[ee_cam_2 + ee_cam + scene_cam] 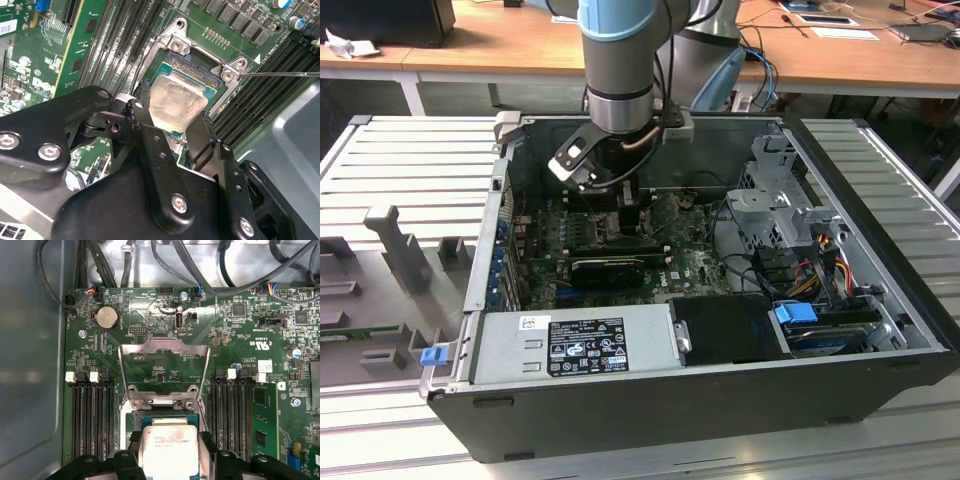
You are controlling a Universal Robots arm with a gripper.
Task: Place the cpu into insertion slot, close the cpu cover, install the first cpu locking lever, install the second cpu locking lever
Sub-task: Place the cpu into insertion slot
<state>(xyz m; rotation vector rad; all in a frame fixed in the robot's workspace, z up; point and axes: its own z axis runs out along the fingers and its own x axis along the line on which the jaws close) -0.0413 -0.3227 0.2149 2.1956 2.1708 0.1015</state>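
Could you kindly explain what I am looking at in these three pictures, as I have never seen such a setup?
This is a robot arm reaching into an open computer case, seen from outside in the exterior view. The two wrist views come from cameras riding on the arm, looking at the green motherboard. The arm's hand grips the cpu, a silver square chip, at its slot. The cover, a metal frame, stands swung open beside the slot.
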